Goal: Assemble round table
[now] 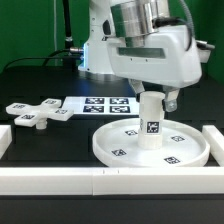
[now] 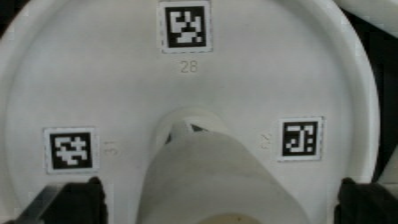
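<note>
Centre-right of frame, leg (image 1: pixel 150 118) stands upright on disc (image 1: pixel 118 146), jaws open either side of it: turn open jaws round it, don't nudge it, then close on it again to screw it further.

leg (image 1: pixel 150 121) mid-disc (image 1: pixel 115 150) (upright)

One large round rimmed disc (image 1: pixel 150 145), one short cylinder leg (image 1: pixel 150 118) and one cross-shaped piece (image 1: pixel 40 113), making three white furniture parts on one dark bench (image 1: pixel 40 85). One marker board (image 1: pixel 100 103) with four of its tags showing in the exterior view, plus white border blocks (image 1: pixel 100 180) along the near edge and at both sides, exact number hard to tell. One arm with one tool (image 1: pixel 152 97); on the disc, three tags visible in the wrist view.
</note>
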